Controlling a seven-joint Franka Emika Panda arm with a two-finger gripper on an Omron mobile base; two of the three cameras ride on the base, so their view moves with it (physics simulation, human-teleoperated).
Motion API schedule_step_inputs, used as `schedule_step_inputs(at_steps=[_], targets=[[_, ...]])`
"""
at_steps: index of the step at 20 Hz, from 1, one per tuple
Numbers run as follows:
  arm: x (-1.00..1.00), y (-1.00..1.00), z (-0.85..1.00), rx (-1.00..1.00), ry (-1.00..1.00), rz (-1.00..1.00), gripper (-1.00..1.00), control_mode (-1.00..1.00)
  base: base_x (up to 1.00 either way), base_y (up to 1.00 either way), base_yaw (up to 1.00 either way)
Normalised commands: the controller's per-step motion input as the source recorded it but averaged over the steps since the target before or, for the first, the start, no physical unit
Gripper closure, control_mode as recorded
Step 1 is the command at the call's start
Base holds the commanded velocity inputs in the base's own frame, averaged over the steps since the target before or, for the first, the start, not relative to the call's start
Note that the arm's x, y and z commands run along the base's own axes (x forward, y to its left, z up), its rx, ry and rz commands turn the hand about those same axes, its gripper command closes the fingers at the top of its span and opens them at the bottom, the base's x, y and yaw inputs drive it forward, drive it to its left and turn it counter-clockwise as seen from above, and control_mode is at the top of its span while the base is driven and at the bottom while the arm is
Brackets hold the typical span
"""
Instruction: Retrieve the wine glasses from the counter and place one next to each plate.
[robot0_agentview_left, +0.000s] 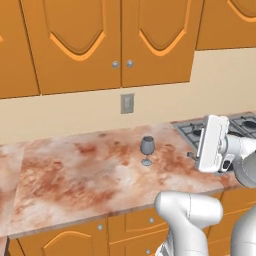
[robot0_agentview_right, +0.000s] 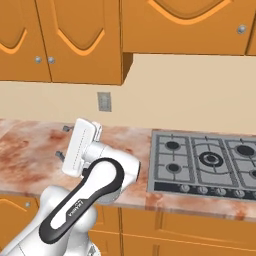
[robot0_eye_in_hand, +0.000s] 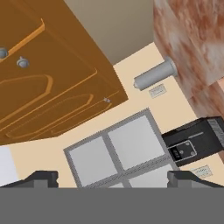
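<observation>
A small dark wine glass (robot0_agentview_left: 147, 149) stands upright mid-counter (robot0_agentview_left: 75, 175), left of the open, empty gripper (robot0_agentview_left: 191, 148); it looks light, fragile and top-heavy, so gripping the bowl seems safer than the thin stem.

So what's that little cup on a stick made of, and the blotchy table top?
The small dark grey-blue stemmed wine glass looks like tinted glass: smooth, slightly shiny, thin stem; being a rendered picture, it could equally be plastic. The reddish-brown and cream marbled counter looks like polished stone, going by its cloudy mottled pattern. The cabinet fronts look like orange varnished wood.
</observation>
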Motion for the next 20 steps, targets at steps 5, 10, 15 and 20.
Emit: schedule_step_inputs(at_steps=[5, 10, 15, 20], targets=[[0.00, 0.00, 0.00, 0.00, 0.00, 0.00, -1.00, 1.00, 0.08, 0.00, -0.24], [0.08, 0.00, -0.01, 0.00, 0.04, -0.02, -1.00, -1.00, 0.03, 0.00, -0.13], [0.16, -0.09, -0.12, 0.00, 0.16, 0.07, -1.00, -1.00, 0.00, 0.00, 0.00], [0.18, -0.19, -0.29, 0.00, 0.39, 0.14, -1.00, -1.00, 0.00, 0.00, 0.00]])
